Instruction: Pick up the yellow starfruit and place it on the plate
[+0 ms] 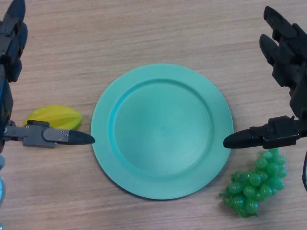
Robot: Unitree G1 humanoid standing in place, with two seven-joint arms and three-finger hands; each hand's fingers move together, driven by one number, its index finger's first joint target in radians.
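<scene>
Yellow starfruit [53,116] lies left of the teal plate [162,130], partly under my left hand [29,132], whose fingers are spread and empty. My right hand [283,96] hovers open over the green grapes [254,184]. A shallow grasp could roll the fruit away.

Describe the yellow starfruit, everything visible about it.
The starfruit is yellow with a greenish tinge, oval, with lengthwise ridges, and looks smooth like plastic. It lies flat on the wooden table, left of the teal plate and apart from its rim. The left hand hangs across its lower edge with its thumb extended, hiding part of it; whether they touch cannot be told. It is not gripped or lifted.
</scene>
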